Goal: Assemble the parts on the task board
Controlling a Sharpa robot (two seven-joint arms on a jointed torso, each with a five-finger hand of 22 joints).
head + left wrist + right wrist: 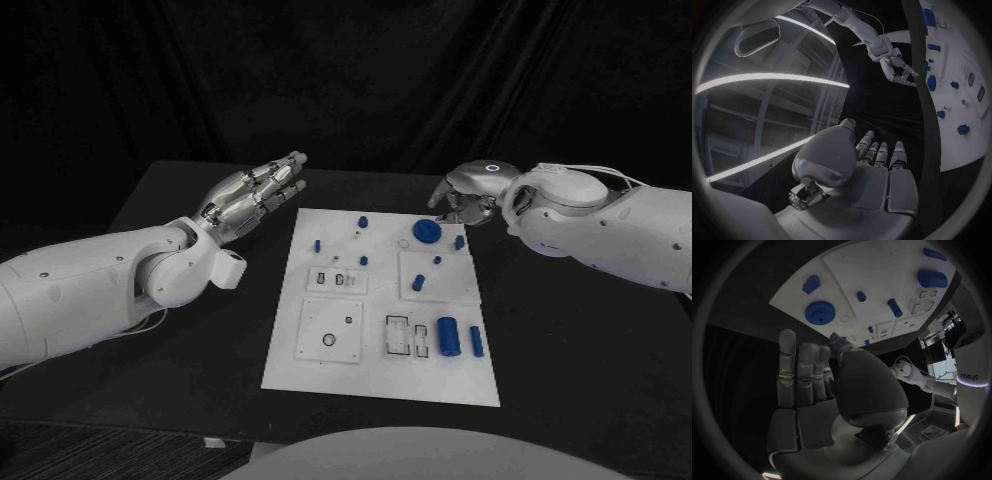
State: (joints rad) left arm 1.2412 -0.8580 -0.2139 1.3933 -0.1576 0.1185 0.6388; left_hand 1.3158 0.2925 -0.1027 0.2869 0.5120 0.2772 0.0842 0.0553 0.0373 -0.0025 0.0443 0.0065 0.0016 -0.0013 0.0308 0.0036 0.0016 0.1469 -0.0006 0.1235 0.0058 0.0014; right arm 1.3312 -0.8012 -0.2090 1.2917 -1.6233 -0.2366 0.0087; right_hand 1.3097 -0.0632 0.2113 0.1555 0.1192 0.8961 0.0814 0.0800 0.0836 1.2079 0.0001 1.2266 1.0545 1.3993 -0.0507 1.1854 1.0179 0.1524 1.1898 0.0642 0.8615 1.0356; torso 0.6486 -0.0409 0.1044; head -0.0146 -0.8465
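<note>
Hovering right hand [464, 200] just beyond task board [320, 368] far edge, fingers loosely spread, holding nothing; left hand [257, 195] idling open over desk [577, 380]. Blue gear [427, 231] lying nearest right hand on board; advising descending straight, pinching gear rim evenly, avoiding neighbouring small peg [459, 242]

a robotics lab: black table [577, 340], black curtain backdrop [346, 70], ceiling light strips [767, 80].

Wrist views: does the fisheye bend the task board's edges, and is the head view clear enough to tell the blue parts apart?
Left wrist view: the task board curves into an arc. Right wrist view: its edges bow, but the blue gear is crisp. Head view: board edges straight, evenly lit, blue parts distinct.
</note>
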